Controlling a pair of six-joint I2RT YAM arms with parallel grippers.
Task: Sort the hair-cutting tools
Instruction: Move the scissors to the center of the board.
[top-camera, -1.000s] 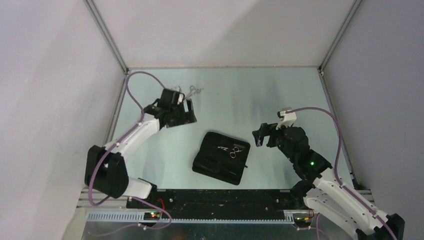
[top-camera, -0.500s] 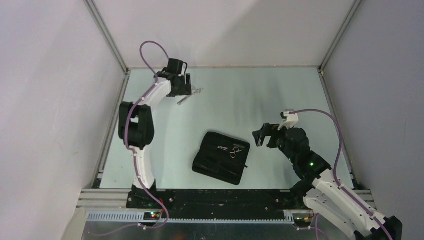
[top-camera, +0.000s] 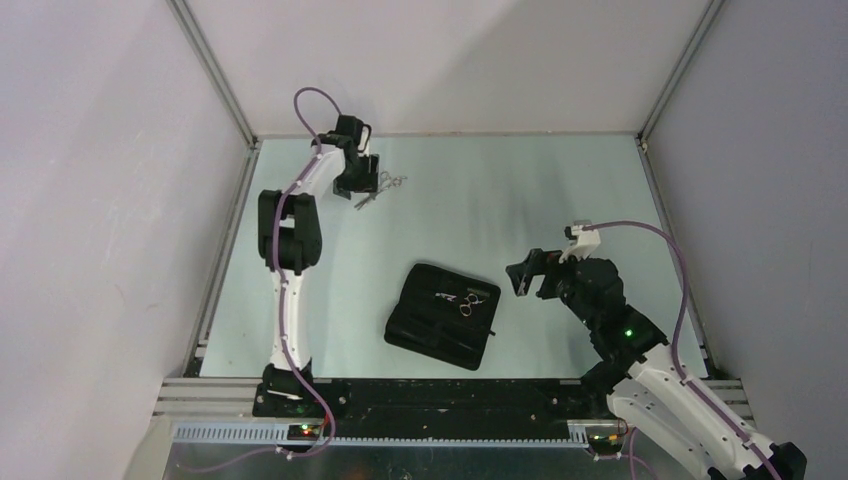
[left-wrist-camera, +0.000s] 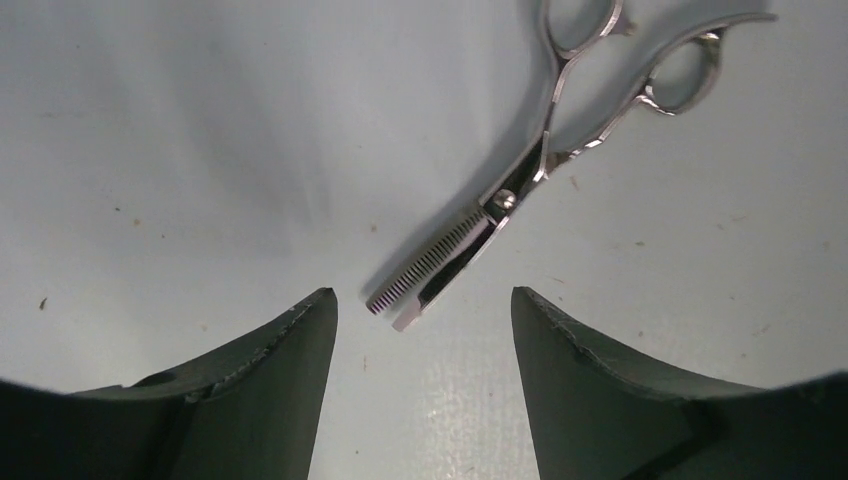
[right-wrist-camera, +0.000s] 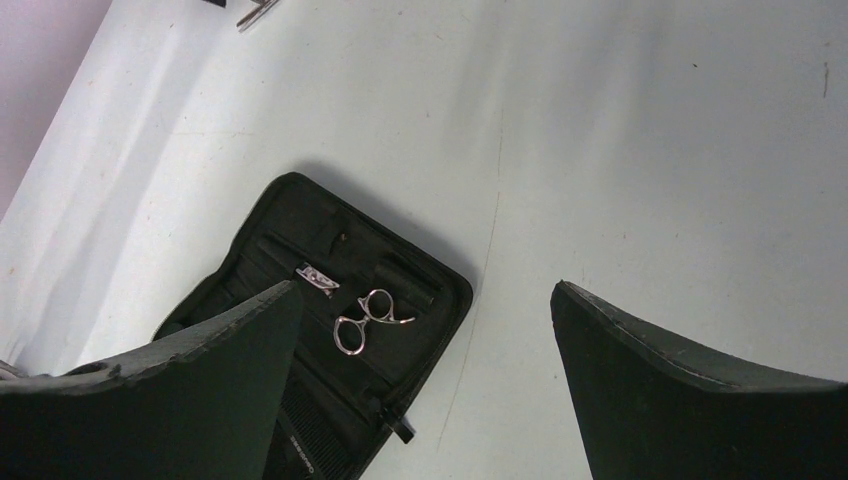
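One pair of silver thinning scissors (left-wrist-camera: 520, 190) lies on the table at the far left (top-camera: 378, 190), blades pointing toward my left gripper (left-wrist-camera: 425, 320). That gripper is open and empty, hovering just short of the blade tips. The second silver scissors (right-wrist-camera: 365, 318) sits in the open black zip case (top-camera: 442, 315), ring handles showing. A black flat comb (right-wrist-camera: 310, 435) lies in the case's lower pocket. My right gripper (right-wrist-camera: 425, 330) is open and empty, above the table right of the case. The handled comb is hard to make out.
The metal frame posts and grey walls border the table (top-camera: 560, 190) at the back and on both sides. The left arm (top-camera: 290, 230) stretches along the table's left edge to the far corner.
My left arm has reached out from near the table's middle left to the far left corner, and its gripper now hovers by the loose scissors. The right arm barely moved.
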